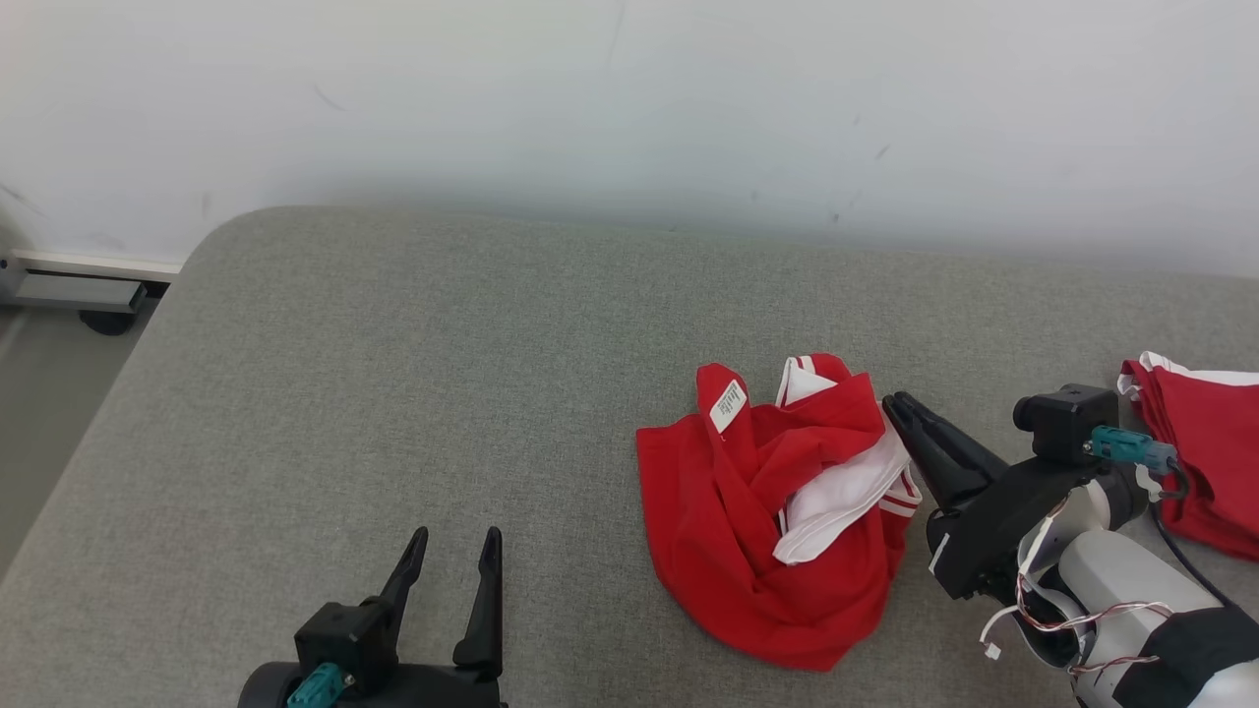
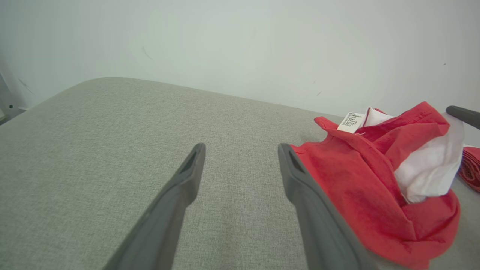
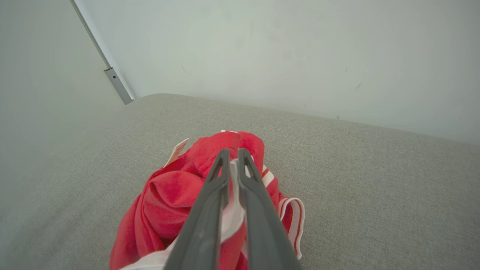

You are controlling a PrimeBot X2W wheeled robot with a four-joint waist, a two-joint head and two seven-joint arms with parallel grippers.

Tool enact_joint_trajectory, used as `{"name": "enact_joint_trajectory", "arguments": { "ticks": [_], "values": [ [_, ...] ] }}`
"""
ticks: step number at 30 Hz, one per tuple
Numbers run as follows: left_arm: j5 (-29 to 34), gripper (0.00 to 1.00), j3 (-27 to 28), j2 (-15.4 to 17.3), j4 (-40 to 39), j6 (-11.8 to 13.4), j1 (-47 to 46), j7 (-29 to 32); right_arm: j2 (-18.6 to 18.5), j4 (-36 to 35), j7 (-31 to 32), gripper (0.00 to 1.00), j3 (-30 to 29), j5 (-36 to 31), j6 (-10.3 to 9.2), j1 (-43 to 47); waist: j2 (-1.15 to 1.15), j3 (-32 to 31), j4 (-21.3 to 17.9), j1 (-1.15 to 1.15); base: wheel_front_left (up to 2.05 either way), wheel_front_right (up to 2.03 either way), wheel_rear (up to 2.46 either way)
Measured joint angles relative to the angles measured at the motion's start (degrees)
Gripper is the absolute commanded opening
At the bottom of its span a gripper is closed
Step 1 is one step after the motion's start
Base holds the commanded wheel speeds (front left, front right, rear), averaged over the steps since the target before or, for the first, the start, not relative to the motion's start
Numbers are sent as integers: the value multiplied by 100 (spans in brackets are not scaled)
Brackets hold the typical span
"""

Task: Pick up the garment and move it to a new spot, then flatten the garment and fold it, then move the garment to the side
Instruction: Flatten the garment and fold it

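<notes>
The garment point(image 1: 718, 511), a crumpled red-and-white heap, lies right of centre on the grey worktop point(image 1: 393, 393). The right hand point(image 1: 897, 405) is clenched on a white fold at its right edge. The left hand point(image 1: 456, 536) sits lower left, fingers spread, apart from it.

Head looks down; wrists (low) share garment point(image 1: 728, 531).
</notes>
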Motion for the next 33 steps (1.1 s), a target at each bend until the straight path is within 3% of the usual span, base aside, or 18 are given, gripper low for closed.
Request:
{"name": "enact_joint_trajectory", "arguments": {
  "ticks": [1,13,17,22,33],
  "values": [
    [0,100,-1,0,0,0,0,1,0,5,0,0,7,-2,0,0,0,1,-1,0,0,0,0],
    [0,100,23,34,11,1,19,16,-4,-8,-145,0,-145,-41,0,-18,0,-5,16,0,0,0,0],
    [-1,100,42,63,18,2,135,16,-209,-176,-238,0,-386,-22,-15,-19,0,-33,-66,0,0,0,0],
    [-1,100,82,70,-2,5,154,15,-605,-532,-319,0,-783,62,-216,315,0,-64,-223,0,0,0,0],
    [-1,100,127,90,-86,5,348,15,-1174,-1410,-352,0,-1590,421,-820,2292,0,-91,-701,-1,0,0,0]
  ]
}}
